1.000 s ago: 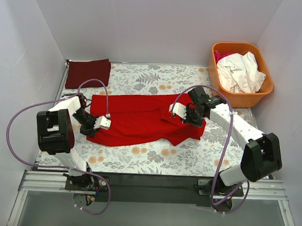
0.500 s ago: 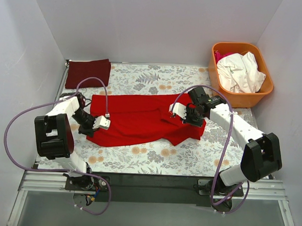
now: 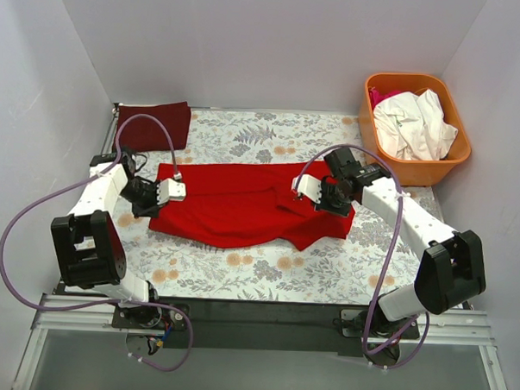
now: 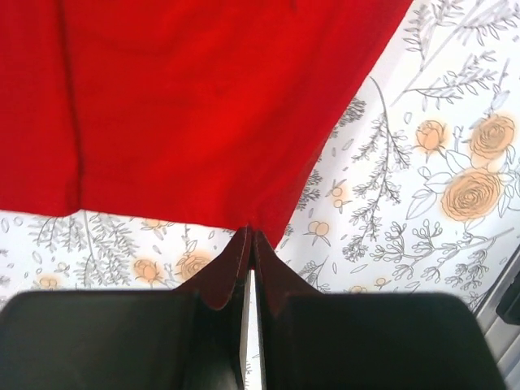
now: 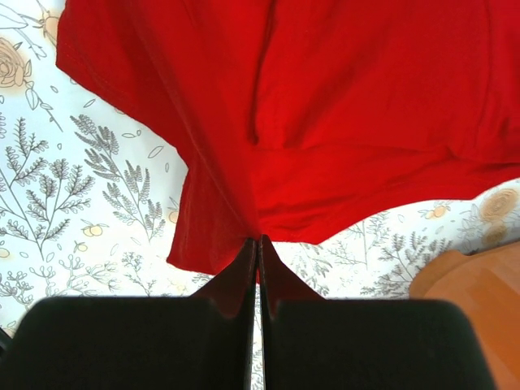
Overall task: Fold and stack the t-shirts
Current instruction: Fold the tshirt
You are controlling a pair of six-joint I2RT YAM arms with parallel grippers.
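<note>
2 edge grips: left fingers point(image 4: 226, 276) and right fingers point(image 5: 237, 280) were pinched shut on opposite ends of the red t-shirt point(image 3: 242, 207) mid-frame, presumably to spread it flat on the counter point(image 3: 245, 134) for folding.

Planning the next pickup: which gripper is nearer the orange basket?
Right. The right gripper holds the red shirt on the side toward the basket; the left gripper holds its opposite edge, across the table.
</note>
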